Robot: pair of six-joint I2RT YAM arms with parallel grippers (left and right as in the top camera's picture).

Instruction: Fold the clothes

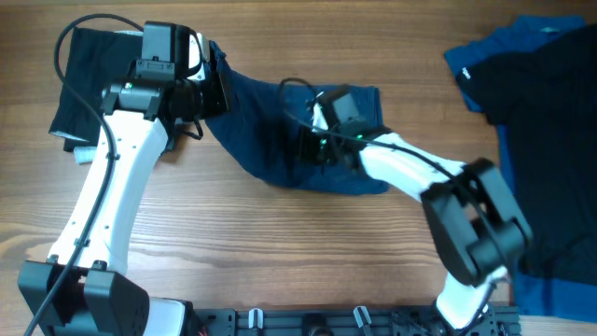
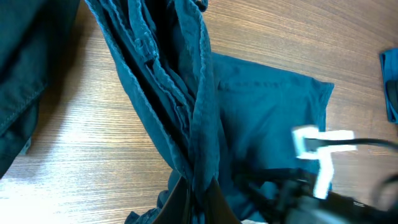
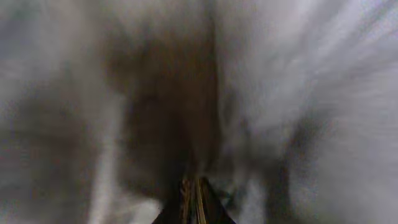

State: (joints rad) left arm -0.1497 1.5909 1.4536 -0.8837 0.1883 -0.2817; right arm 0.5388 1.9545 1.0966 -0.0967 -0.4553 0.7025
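Pinching of the navy garment point(image 2: 261, 118) by the left gripper point(image 2: 198, 190) is shown wrist-side and overhead; the closed right gripper point(image 3: 194, 190) is seen against blur.

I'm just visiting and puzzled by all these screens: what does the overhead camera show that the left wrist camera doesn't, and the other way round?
Only overhead: the whole left arm and right arm, plus a big black garment at the far right. Only left wrist: close-up seams and bunched folds where the left gripper pinches cloth. Both: the navy garment on the wooden table.
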